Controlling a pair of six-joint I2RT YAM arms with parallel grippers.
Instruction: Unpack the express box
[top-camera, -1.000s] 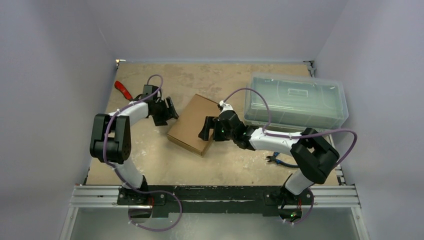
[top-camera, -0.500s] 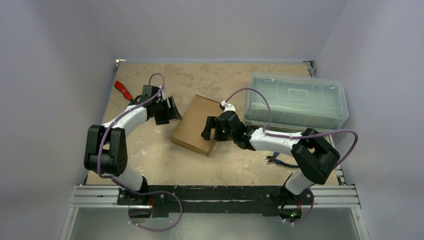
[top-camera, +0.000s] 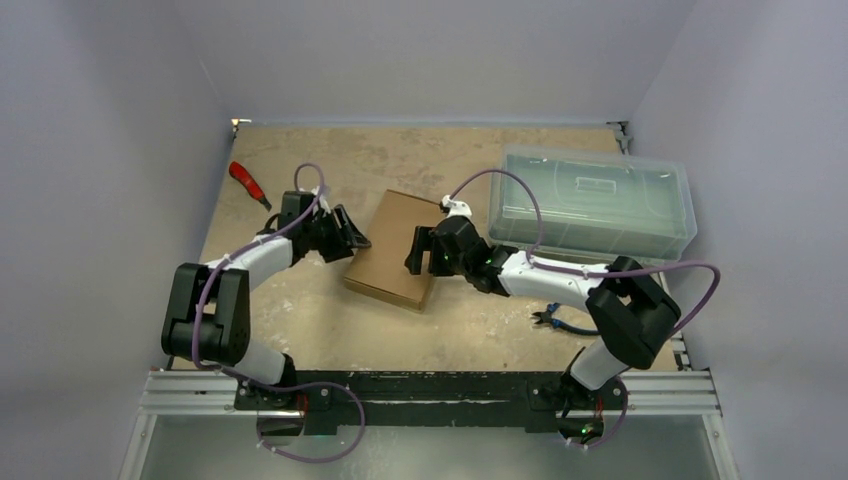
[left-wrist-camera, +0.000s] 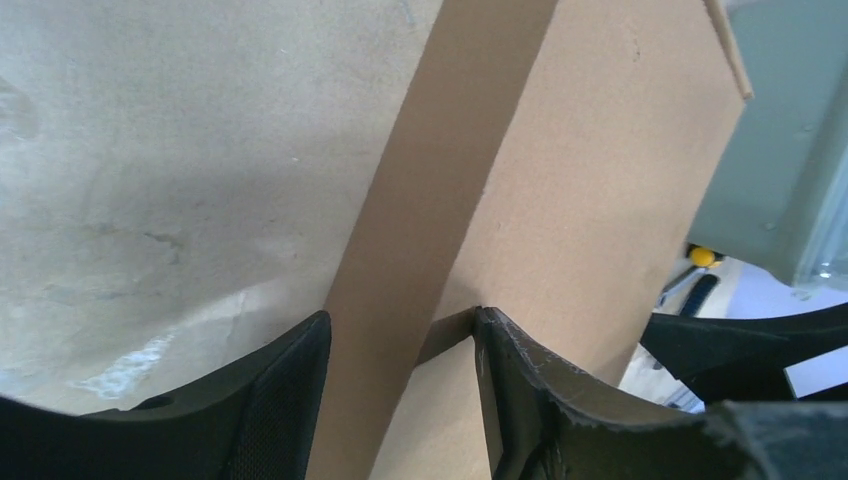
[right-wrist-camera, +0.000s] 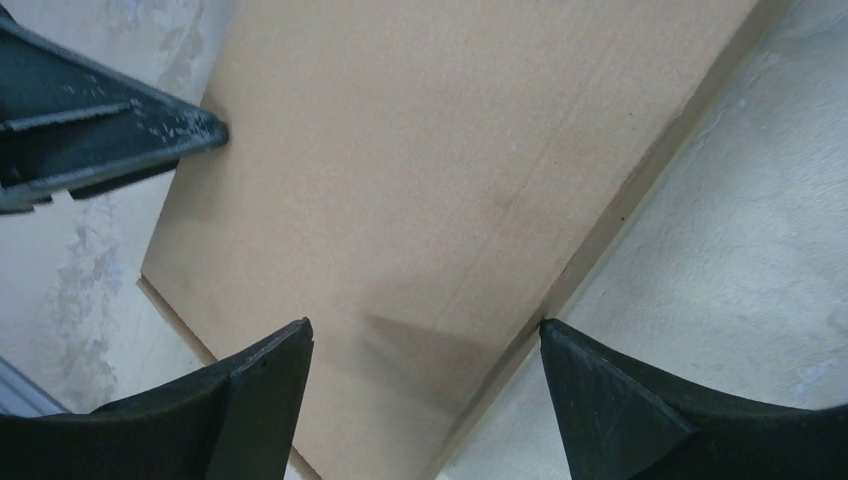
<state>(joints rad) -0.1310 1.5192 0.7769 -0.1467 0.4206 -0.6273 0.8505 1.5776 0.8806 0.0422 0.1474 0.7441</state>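
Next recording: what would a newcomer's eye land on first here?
A closed brown express box lies mid-table with both arms at it: the left gripper, jaws apart, at its left edge, the right gripper open over its right side. A big clear lidded bin stands at the back right; a red-handled tool lies far left.

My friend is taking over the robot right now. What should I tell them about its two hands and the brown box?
The left gripper is open, its fingers on either side of the express box's left edge.
The right gripper is open above the box's right part, holding nothing.
The box lies flat on the table, shut, to the left of the clear bin.
Done: both grippers are at the box.
Left to do: open it and take out what is inside.
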